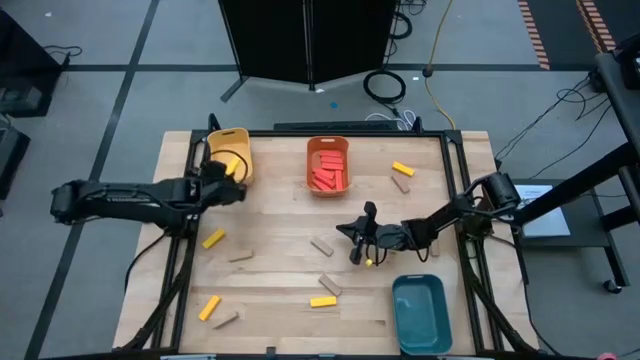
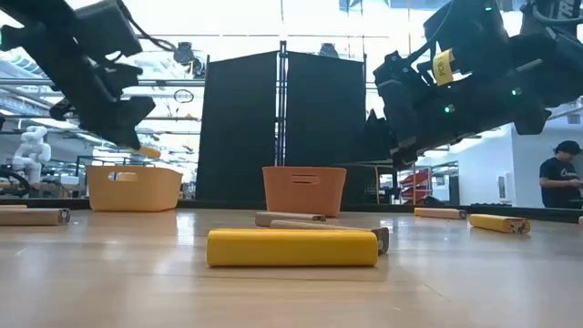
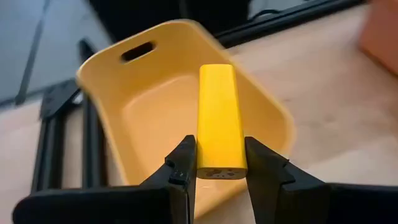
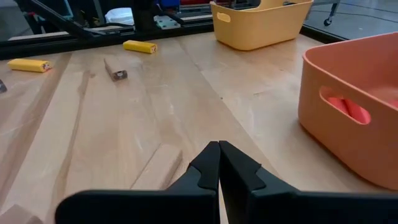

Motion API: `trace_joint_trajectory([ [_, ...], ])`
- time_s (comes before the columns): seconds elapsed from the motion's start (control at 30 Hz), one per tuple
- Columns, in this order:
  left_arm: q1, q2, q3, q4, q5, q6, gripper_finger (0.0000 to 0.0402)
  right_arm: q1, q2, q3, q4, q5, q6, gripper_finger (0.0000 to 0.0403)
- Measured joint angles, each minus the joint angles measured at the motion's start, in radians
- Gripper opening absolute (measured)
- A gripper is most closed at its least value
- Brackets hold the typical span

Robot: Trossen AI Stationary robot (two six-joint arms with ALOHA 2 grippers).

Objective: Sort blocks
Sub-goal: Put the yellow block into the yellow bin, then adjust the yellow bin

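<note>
My left gripper [image 3: 221, 168] is shut on a yellow block [image 3: 217, 112] and holds it over the yellow bin [image 3: 149, 112] at the table's far left [image 1: 222, 140]. In the low view the block's end [image 2: 146, 152] shows under the left arm. My right gripper [image 4: 219, 163] is shut with nothing in it, low over the middle of the table [image 1: 360, 238], beside a tan block [image 4: 158, 169] lying flat. The orange bin [image 1: 328, 150] holds red blocks [image 1: 328, 172]. Other yellow blocks [image 1: 213, 239] and tan blocks [image 1: 321, 246] lie scattered on the wood. My left gripper pinches the yellow block's two long sides near its rear end [image 3: 219, 163] between its two fingers. The fingers come from the table's left, slanting down, and the block runs on forward past the fingertips. It is lifted clear, over the bin's near wall.
A teal bin [image 1: 420, 312] stands at the near right. More blocks lie near the far right [image 1: 402, 168] and along the near edge [image 1: 323, 301] [image 1: 208, 307]. A black frame [image 1: 330, 128] borders the table. A person [image 2: 557, 178] stands beyond the table.
</note>
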Motion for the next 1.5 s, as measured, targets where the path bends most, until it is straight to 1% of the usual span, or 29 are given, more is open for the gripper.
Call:
trace_joint_trajectory([
  [0.07, 0.048, 0.010, 0.000, -0.003, 0.018, -0.012, 0.0086, -0.008, 0.000, 0.000, 0.000, 0.000, 0.000, 0.0000],
  [0.13, 0.088, 0.021, 0.000, 0.001, 0.033, -0.014, 0.0095, -0.016, 0.000, 0.000, 0.000, 0.000, 0.000, 0.0000],
  [0.3, 0.184, 0.041, 0.000, 0.012, 0.144, 0.015, 0.0151, -0.017, 0.000, 0.000, -0.005, 0.000, -0.006, 0.0000],
  [0.4, 0.218, 0.054, 0.000, 0.014, 0.173, 0.064, 0.0179, -0.017, 0.000, 0.000, -0.006, 0.000, -0.015, 0.0000],
  [0.53, 0.236, 0.065, 0.000, 0.027, 0.195, 0.118, 0.0204, -0.017, 0.000, 0.000, -0.006, 0.000, -0.016, 0.0000],
  [0.67, 0.237, 0.065, 0.000, 0.055, 0.210, 0.199, 0.0214, -0.017, 0.000, 0.000, -0.007, 0.000, -0.016, 0.0000],
  [0.8, 0.236, 0.065, 0.000, 0.074, 0.234, 0.245, 0.0216, -0.017, 0.000, 0.000, -0.008, 0.000, -0.015, 0.0000],
  [0.9, 0.236, 0.065, 0.000, 0.094, 0.279, 0.262, 0.0216, -0.017, 0.000, 0.000, -0.011, 0.000, -0.015, 0.0000],
  [0.97, 0.231, 0.065, 0.000, 0.136, 0.334, 0.297, 0.0216, -0.017, 0.000, 0.000, -0.013, 0.000, -0.015, 0.0000],
  [1.0, 0.224, 0.065, 0.000, 0.163, 0.369, 0.323, 0.0216, -0.017, 0.000, 0.000, -0.014, 0.000, -0.016, 0.0000],
  [1.1, 0.182, 0.065, 0.000, 0.271, 0.526, 0.406, 0.0217, -0.017, 0.000, 0.000, -0.017, 0.000, -0.015, 0.0000],
  [1.17, 0.138, 0.065, 0.000, 0.369, 0.627, 0.439, 0.0217, -0.017, 0.000, 0.000, -0.017, 0.000, -0.015, 0.0000],
  [1.23, 0.078, 0.065, 0.000, 0.477, 0.701, 0.465, 0.0217, -0.017, 0.000, 0.000, -0.017, 0.000, -0.015, 0.0000],
  [1.3, 0.012, 0.065, 0.000, 0.569, 0.699, 0.488, 0.0217, -0.017, 0.000, 0.000, -0.017, 0.000, -0.016, 0.0000],
  [1.4, -0.089, 0.065, 0.000, 0.675, 0.623, 0.522, 0.0217, -0.017, 0.000, 0.000, -0.018, 0.000, -0.015, 0.0000],
  [1.43, -0.123, 0.070, 0.000, 0.711, 0.622, 0.535, 0.0217, -0.017, 0.000, 0.000, -0.019, 0.000, -0.016, 0.0000],
  [1.5, -0.195, 0.092, 0.001, 0.787, 0.655, 0.540, 0.0217, -0.017, 0.000, 0.000, -0.021, 0.000, -0.015, 0.0000],
])
